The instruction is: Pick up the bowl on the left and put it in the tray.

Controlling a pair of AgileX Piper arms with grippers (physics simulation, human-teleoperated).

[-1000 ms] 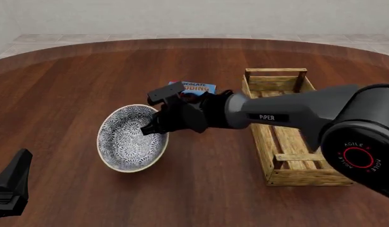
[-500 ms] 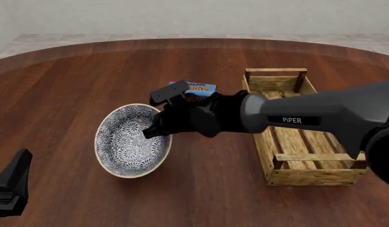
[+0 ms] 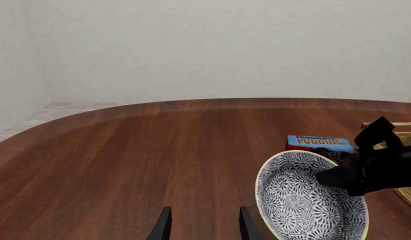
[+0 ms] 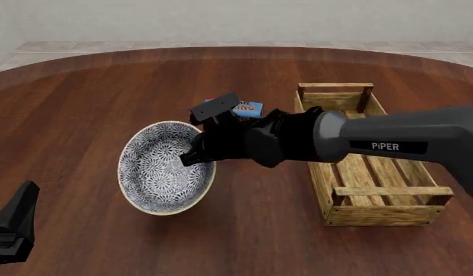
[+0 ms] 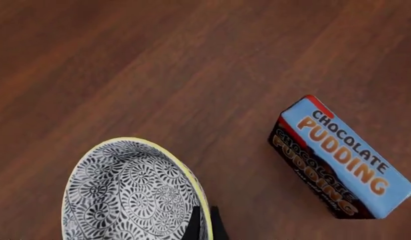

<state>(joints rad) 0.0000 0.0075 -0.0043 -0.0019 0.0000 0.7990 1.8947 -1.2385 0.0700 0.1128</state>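
Dark wood surface [image 4: 83, 103], round-edged, pale wall and tiled floor behind it.

Bowl [image 4: 163, 169] sits left of centre in the front view. It is tipped: its mouth faces up and toward the camera, so the patterned inside shows almost as a full oval. Whether its base touches the surface cannot be told.

Right claw [image 4: 197, 154] reaches in from the right of the frame and is clamped narrow on the bowl's right rim. The right wrist view confirms this: two dark fingertips [image 5: 194, 226] pinch the yellowish rim at the bottom edge of that picture, one on each side of the wall.

Tray [image 4: 359, 167] lies at right of centre in the front view, long axis running away from the camera, bar handles at near and far ends. The arm hides part of its left side.

Pudding box [image 4: 240, 107] lies just behind the claw, mostly hidden in the front view; the right wrist view shows its whole label.

Left claw [image 3: 204, 226] hangs over bare wood with its fingers parted, holding nothing. Only its tips show in the left wrist view; the front view cuts it off at the lower left corner.
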